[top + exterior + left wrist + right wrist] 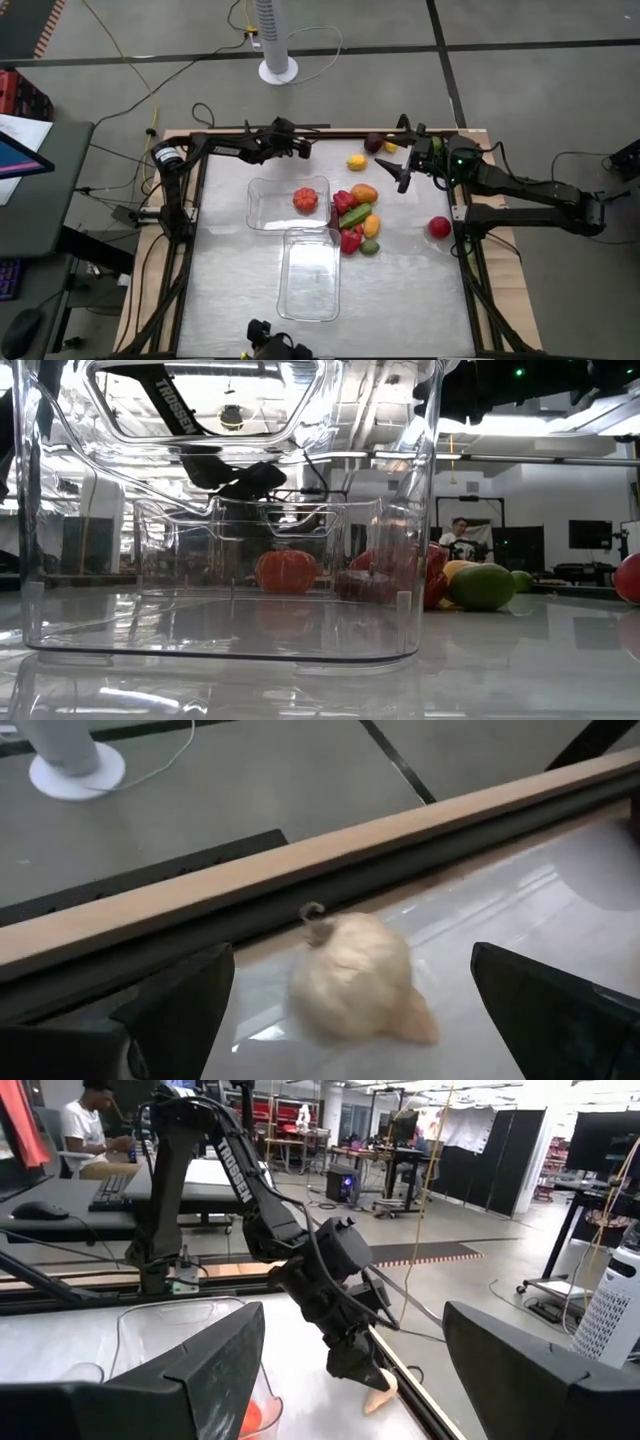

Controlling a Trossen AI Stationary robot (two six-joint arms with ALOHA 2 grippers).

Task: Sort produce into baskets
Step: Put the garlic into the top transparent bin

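Progress: early. One red-orange toy tomato (pixel 305 199) sits in the far clear plastic basket (pixel 262 190); the near clear plastic basket (pixel 310 295) holds nothing.

Approx. ten pcs remain on the white counter (pixel 400 280), mostly clustered beside the baskets.

Left pincer (pixel 350 1010) is wide open around a whitish garlic bulb (pixel 352 976) at the far edge, not yet gripped.

Right pincer (pixel 403 172) is open, empty.

Produce: whitish garlic-like piece (pixel 355 977), centre of frame, on the tabletop (pixel 540 910)
Fingers (pixel 180 1010): dark, spread at lower left and lower right
Background: fan base (pixel 75 765), upper left
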